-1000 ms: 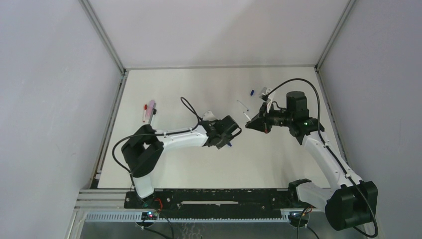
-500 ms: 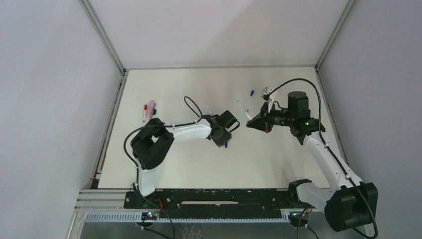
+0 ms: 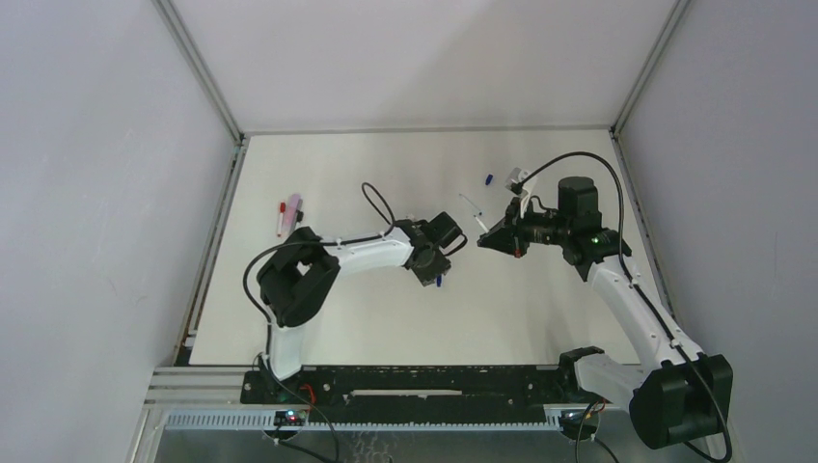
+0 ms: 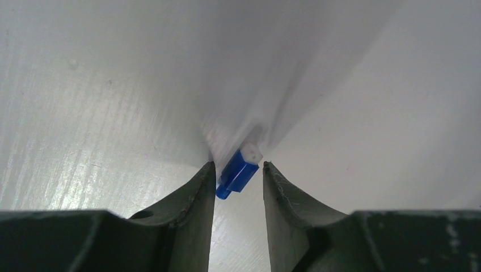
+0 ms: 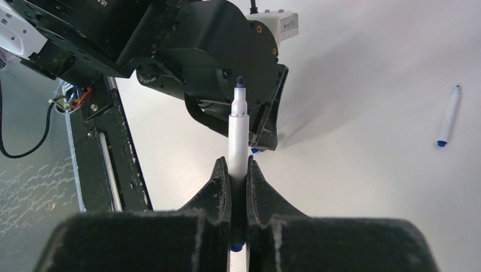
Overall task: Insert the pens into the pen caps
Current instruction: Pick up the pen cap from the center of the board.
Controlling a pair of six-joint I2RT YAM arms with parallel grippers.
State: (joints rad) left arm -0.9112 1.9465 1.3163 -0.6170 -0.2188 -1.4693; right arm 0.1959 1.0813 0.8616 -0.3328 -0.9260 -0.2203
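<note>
Squinting at the top view first: left gripper [image 3: 437, 273] is nose-down mid-table, its fingers buried under its own body, with only a blue speck poking out at its 6 o'clock. Left wrist cam fills that in. Blue cap [image 4: 237, 174] lies on the table [image 4: 368, 141] btwn the two fingers [image 4: 195, 190], tilted toward 1 o'clock, a white bit at its far end. Fingers stand apart either side of it; can't tell whether they pinch it or just bracket it.

Right gripper [image 5: 238, 168] sits approx 3 o'clock of the left one, fingers pressed onto a white pen [image 5: 239, 133]. Dark tip points to 12, blue butt end half hidden low btwn the fingers. Right wrist cam also catches a loose pen [image 5: 448, 116], white w/ blue end, at 2 o'clock.

Far off at the table's 9 o'clock lie pink marker [image 3: 293, 204] and red pen [image 3: 281, 219], too small for detail. Tiny blue piece [image 3: 489, 179] at 12 of the right gripper: cap or not, can't say.
</note>
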